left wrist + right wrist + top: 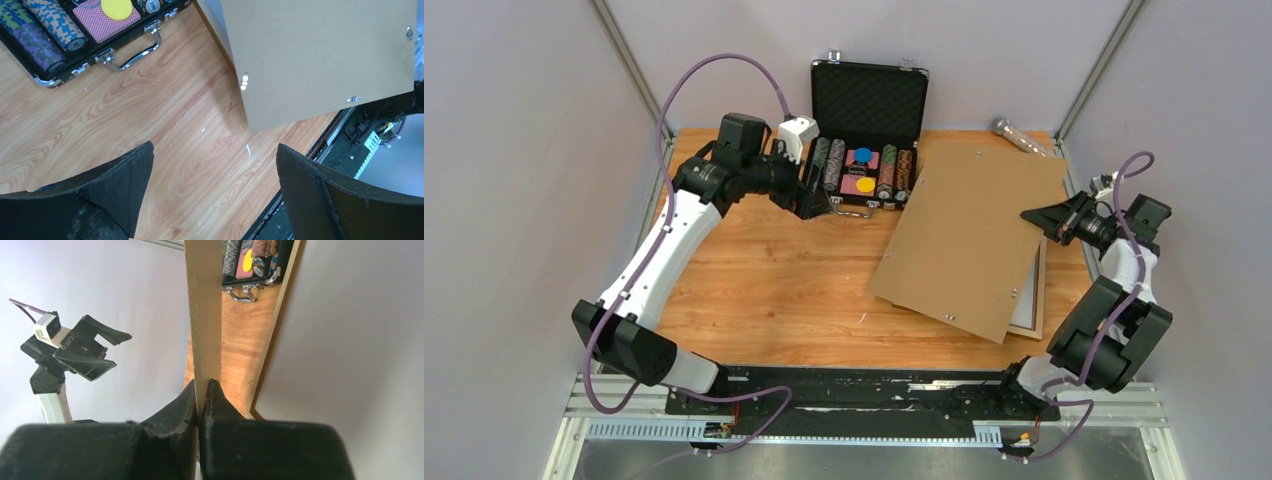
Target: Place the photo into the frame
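While the right gripper [1028, 215] is clenching the edge of the brown backing panel [972, 235], tilted over the frame [1038, 295], the left gripper [813, 200] is hanging released beside the black case [869, 95]. I am judging that a slow, level lift is suiting best. The photo is not showing.

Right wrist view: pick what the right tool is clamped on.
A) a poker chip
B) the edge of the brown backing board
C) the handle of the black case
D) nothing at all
B: the right tool is shut on the thin edge of the brown backing board, which runs up from between its two fingers.
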Robot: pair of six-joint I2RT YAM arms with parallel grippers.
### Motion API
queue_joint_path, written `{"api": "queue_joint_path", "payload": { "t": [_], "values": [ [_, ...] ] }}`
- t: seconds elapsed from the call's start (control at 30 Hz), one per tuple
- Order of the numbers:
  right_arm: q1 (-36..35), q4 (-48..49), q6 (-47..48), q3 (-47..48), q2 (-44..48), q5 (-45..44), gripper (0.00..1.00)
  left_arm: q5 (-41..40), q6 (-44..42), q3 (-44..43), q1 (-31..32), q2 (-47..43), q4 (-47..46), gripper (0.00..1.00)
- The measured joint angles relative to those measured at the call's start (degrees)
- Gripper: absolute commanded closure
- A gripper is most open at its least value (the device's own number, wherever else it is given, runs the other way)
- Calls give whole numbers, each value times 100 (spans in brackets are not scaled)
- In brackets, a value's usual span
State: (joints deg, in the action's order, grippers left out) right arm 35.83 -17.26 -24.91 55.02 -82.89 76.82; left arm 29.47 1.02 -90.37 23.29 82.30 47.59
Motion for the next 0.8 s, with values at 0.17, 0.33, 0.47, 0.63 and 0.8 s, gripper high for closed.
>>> {"api": "queue_joint_path", "payload": {
  "t": [0.17, 0.33, 0.47, 0.63, 0.8],
  "values": [
    [422, -1054, 935, 656, -448, 179, 100, 20, 0, -11, 0, 50, -46, 1],
    [717, -2317, 2201, 1471, -1224, 166, 100, 46, 0, -11, 0, 103, -155, 1],
    [861, -3324, 3191, 2037, -1915, 127, 100, 68, 7, -11, 0, 216, -247, 1],
    [885, -4489, 4214, 2618, -2597, 63, 100, 70, 17, -11, 0, 376, -317, 1],
    [896, -5379, 4883, 3136, -2973, -15, 100, 66, 17, -11, 0, 535, -337, 1]
  ]
}}
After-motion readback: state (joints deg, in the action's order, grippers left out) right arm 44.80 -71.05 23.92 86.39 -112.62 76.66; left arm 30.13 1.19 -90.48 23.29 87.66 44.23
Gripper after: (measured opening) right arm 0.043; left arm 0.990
